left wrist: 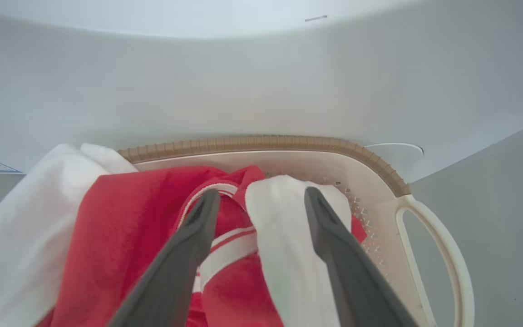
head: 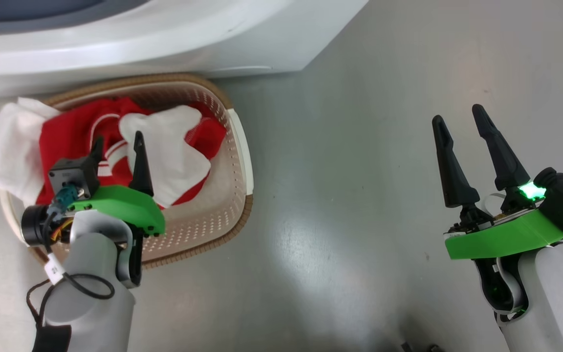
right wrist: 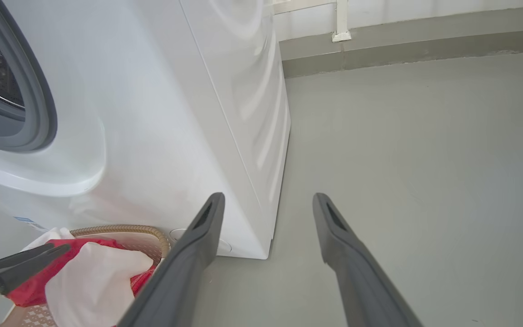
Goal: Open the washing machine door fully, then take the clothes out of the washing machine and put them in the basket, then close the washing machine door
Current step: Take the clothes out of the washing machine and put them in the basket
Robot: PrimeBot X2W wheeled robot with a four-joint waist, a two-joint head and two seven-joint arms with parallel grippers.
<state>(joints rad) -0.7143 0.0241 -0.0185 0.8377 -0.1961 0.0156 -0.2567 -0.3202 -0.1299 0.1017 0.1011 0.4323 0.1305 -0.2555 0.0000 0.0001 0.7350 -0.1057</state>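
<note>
While the clothes (head: 66,132) lay in the basket (head: 189,78), the left gripper (head: 118,146) hung open above them, and the right gripper (head: 458,116) stood open too.

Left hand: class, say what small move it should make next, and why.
Probably lift the left hand straight up, clear of the basket. Its fingers stand open over the clothes, which lie in the basket, one white part draped over its rim; nothing is gripped, so rising clear would free the arm to turn to the washing machine.
</note>
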